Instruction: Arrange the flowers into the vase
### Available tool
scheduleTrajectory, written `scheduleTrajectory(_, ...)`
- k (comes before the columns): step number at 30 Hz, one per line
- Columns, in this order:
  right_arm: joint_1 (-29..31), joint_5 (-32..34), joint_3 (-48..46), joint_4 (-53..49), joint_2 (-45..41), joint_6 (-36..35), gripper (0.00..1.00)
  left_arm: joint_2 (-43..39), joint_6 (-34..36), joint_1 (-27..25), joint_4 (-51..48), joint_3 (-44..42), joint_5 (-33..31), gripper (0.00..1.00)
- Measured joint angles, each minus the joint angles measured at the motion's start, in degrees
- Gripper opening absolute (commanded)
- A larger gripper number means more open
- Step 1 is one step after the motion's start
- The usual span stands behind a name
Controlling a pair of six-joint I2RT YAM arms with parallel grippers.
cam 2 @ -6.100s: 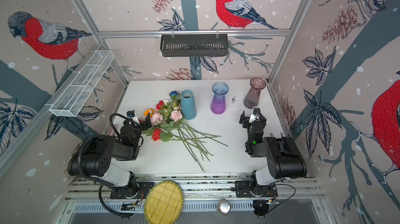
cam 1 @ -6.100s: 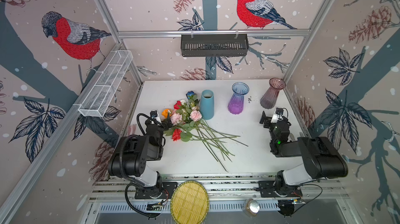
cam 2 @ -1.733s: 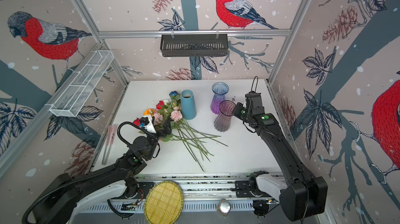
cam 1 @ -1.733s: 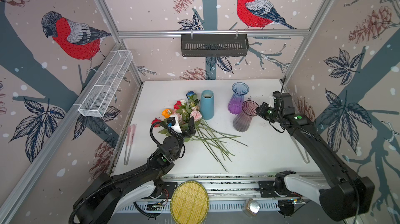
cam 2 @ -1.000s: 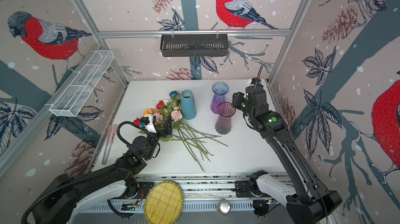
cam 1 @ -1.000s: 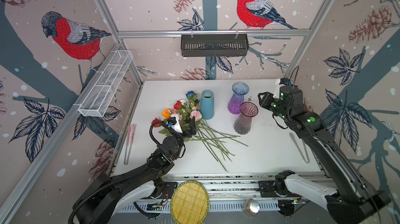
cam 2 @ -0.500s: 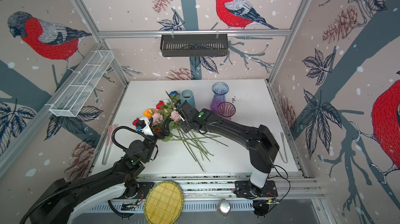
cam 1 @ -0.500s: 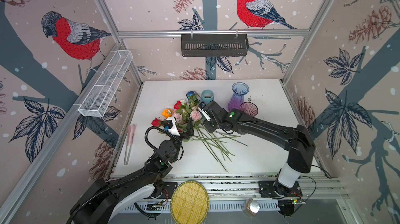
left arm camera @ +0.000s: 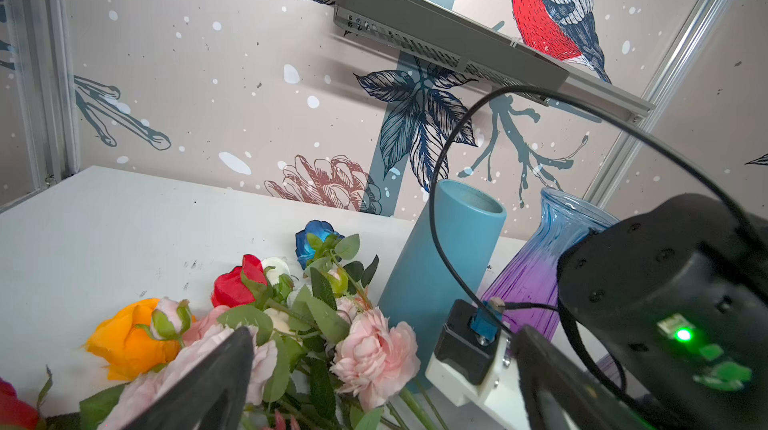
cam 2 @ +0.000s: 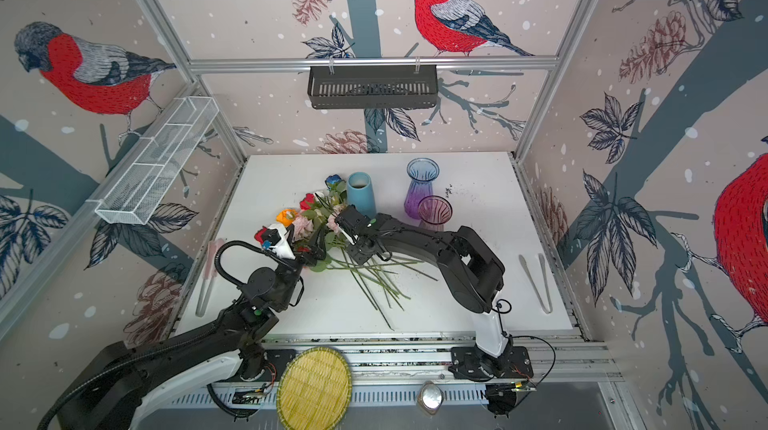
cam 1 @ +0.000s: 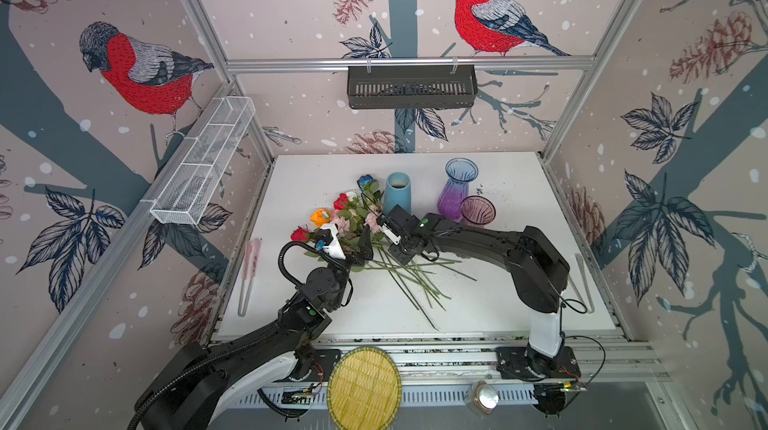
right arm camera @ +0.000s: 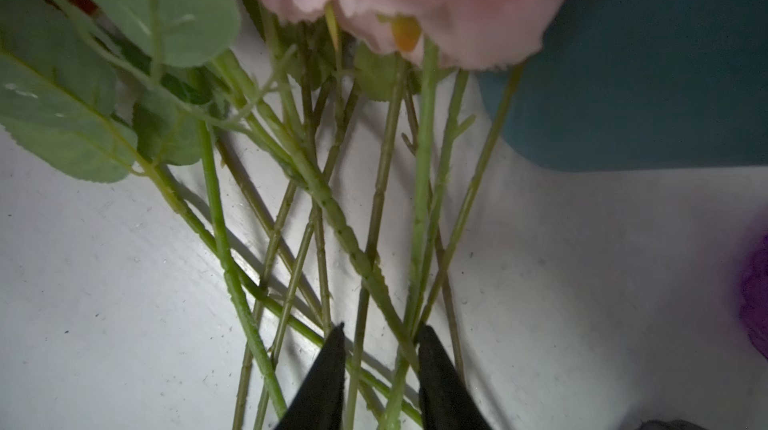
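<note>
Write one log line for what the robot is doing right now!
flowers: heaped on table | right pincer: closing on stems | left pincer: open beside blooms | vases: no flowers

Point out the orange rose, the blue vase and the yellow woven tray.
orange rose (cam 1: 321,216), top view, on its petals.
blue vase (cam 1: 397,198), top view, on its side wall.
yellow woven tray (cam 1: 364,388), top view, on its middle.

We see a robot test cell, a lab set-up and no home: aluminium frame posts (cam 1: 195,20) hold wall panels printed with bullfinches (cam 1: 490,12), a white table (cam 1: 498,307) fills the floor, and two black robot arms (cam 1: 490,240) are bolted to a metal rail (cam 1: 415,361) with bare wiring.
</note>
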Motion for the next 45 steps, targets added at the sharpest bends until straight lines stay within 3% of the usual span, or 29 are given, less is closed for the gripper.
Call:
scheduleTrajectory(5, -0.66, 1.14, 0.00, 0.04, 0.68, 0.00, 0.17, 0.33, 0.00, 0.00, -0.04, 0.13, 0.09, 0.97)
scheduleTrajectory(11, -1.22, 2.34, 0.72, -0.04, 2.38, -0.02, 0.20, 1.01, 0.00, 0.00, -0.11, 0.46, 0.13, 0.97)
scheduleTrajectory(15, -1.11, 2.51, 1.57, -0.59, 3.10, -0.07, 0.13, 1.25, 0.02, 0.00, -0.09, 0.63, 0.13, 0.97)
scheduleTrajectory(20, -0.74, 3.21, 1.99, -1.33, 2.19, -0.09, 0.13, 1.29, 0.02, 0.00, -0.09, 0.63, 0.11, 0.97)
scheduleTrajectory(29, 0.44, 4.63, 4.63, -3.63, -2.67, -0.24, 0.12, 1.29, 0.02, 0.00, -0.09, 0.63, 0.04, 0.97)
scheduleTrajectory(37, 0.63, 4.48, 7.08, -4.46, -9.64, -0.04, 0.04, 1.20, 0.04, 0.00, -0.09, 0.63, -0.02, 0.97)
scheduleTrajectory(45, -1.33, -2.95, 8.20, -1.20, -17.92, 3.56, 0.03, 1.20, 0.04, 0.00, -0.09, 0.63, -0.02, 0.97)
